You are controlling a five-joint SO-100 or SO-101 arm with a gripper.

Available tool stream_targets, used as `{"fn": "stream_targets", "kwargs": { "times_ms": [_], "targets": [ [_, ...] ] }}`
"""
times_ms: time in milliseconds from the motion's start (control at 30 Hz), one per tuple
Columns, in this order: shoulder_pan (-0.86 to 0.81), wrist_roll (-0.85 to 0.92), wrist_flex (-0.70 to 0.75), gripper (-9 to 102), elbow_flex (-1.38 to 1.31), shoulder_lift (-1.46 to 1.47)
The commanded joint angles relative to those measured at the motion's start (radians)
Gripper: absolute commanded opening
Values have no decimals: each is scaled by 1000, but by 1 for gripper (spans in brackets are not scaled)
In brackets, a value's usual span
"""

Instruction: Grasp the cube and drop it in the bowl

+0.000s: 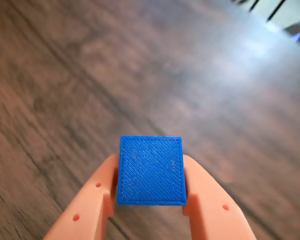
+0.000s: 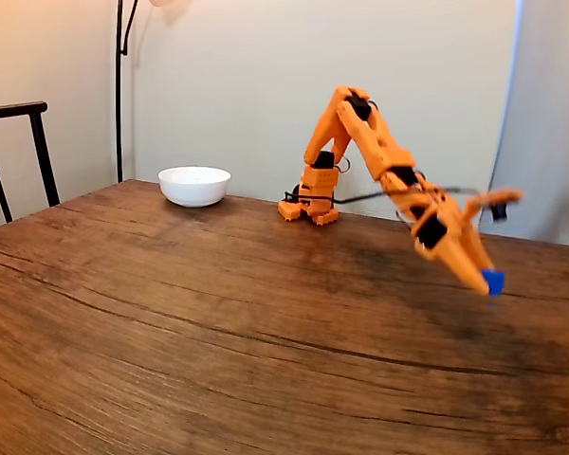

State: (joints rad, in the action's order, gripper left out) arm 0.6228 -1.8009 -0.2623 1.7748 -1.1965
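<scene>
**Cube in the grip, bowl far off to the left**

In the fixed view we start at the bowl (image 2: 194,185), sitting on the wooden table (image 2: 171,322) at the back left, near the wall. Moving right, past the arm's base, we reach the gripper (image 2: 484,277) at the right side, raised off the table, with the cube (image 2: 493,282) at its tip. So the bowl lies well apart from the cube, leftward and farther back; we judge the carry must swing that way. In the wrist view our fingers (image 1: 97,200) are clamped on the cube's (image 1: 151,170) two side faces, one on either side.
</scene>
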Motion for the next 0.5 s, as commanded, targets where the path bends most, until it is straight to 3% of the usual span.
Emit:
{"fn": "stream_targets", "kwargs": {
  "times_ms": [0,267,467],
  "targets": [
    [-12,-41,121,8,-8,-144],
    [-75,-124,543,8,-9,-445],
    [-140,-141,782,8,-9,-618]
  ]
}}
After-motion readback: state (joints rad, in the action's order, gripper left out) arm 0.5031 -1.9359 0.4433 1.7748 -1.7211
